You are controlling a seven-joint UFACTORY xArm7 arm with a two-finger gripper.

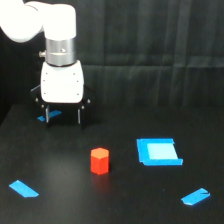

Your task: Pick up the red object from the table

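Note:
The red object (99,160) is a small red-orange hexagonal block standing upright on the black table (110,200), near the middle of the exterior view. My gripper (63,116) hangs from the white arm at the upper left, well behind the block and to its left. Its two dark fingers (79,116) point down, spread apart, with nothing between them. The gripper is open and clear of the block.
A flat blue square piece (158,151) lies to the right of the block. Blue tape strips mark the table at the lower left (23,188), the lower right (195,196), and behind the gripper (50,115). A dark curtain closes off the back.

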